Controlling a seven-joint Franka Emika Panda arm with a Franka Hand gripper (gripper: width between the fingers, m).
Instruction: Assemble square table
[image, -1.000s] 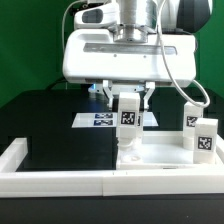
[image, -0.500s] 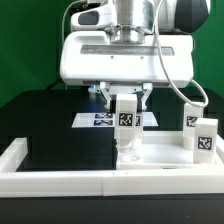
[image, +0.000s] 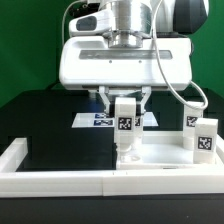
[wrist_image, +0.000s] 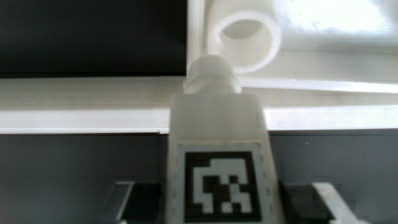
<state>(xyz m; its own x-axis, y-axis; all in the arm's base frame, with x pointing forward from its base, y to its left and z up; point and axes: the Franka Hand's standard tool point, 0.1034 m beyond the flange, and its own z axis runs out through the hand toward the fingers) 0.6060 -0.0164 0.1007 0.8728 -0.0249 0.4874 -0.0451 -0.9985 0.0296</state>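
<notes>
Clearly the gripper (image: 125, 104) has its jaws pinching a white leg (image: 126, 125) upright over the square tabletop (image: 160, 160) on the bench; rigid, light, probably slick plastic, best held by its flat tagged sides.

Black table (image: 45, 120) under everything. Marker board (image: 100, 121), thin, white, flat on table behind centre, tags on top, partly hidden. Long white border rail (image: 55, 181) along front edge, turning back at exterior view's left corner (image: 17, 152). Green backdrop (image: 25, 45) behind.
</notes>
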